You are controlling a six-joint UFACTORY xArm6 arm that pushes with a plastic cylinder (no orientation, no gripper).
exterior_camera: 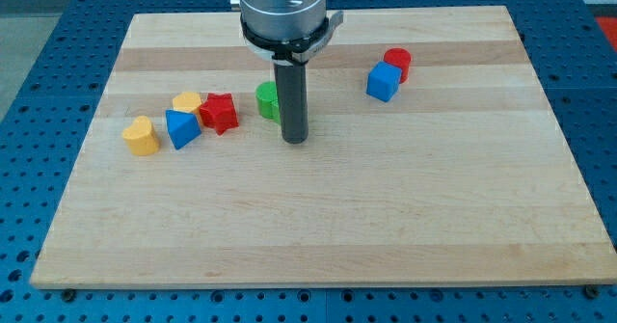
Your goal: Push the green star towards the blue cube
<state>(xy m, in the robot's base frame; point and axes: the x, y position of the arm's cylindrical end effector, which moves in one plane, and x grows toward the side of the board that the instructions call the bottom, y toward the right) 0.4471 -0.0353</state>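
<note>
my tip, green star just up-left

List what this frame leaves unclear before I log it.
- Green block: the rod covers its right part, so a star shape cannot be confirmed.
- Contact between my tip and the green block: hidden by the rod.
- Red block: partly behind the blue cube.
- Arm: cut off at the view's top.

The green star lies mid-board, its right side seemingly hidden behind the rod; the blue cube sits well apart, toward the view's right.
</note>
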